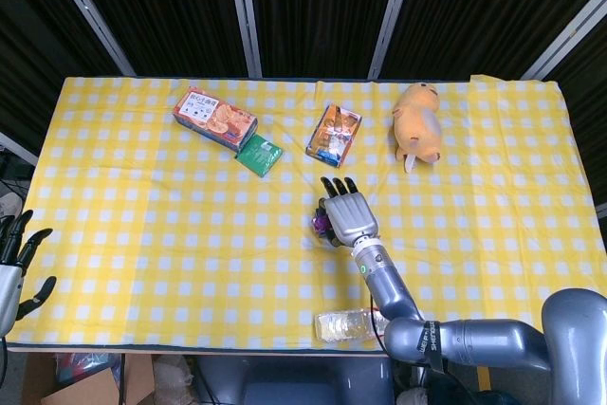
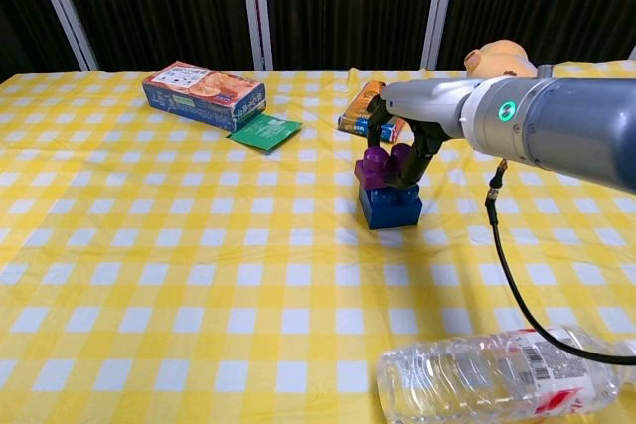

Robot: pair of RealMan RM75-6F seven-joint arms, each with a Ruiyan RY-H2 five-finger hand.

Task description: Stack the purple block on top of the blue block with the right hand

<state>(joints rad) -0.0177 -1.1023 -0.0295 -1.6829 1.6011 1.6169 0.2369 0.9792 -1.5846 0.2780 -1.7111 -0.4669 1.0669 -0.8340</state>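
Purple block held on top of blue block at mid-tabletop.

Yellow-and-white checked tabletop [image 2: 149,275] under everything; silver right hand [image 2: 402,151] curled over the stack, fingers wrapped around the small purple studded plastic block [image 2: 379,166], which sits touching the top of the blue studded plastic block [image 2: 389,205]. Black left hand [image 1: 17,267] at the tabletop's left edge, fingers spread, holding nothing.
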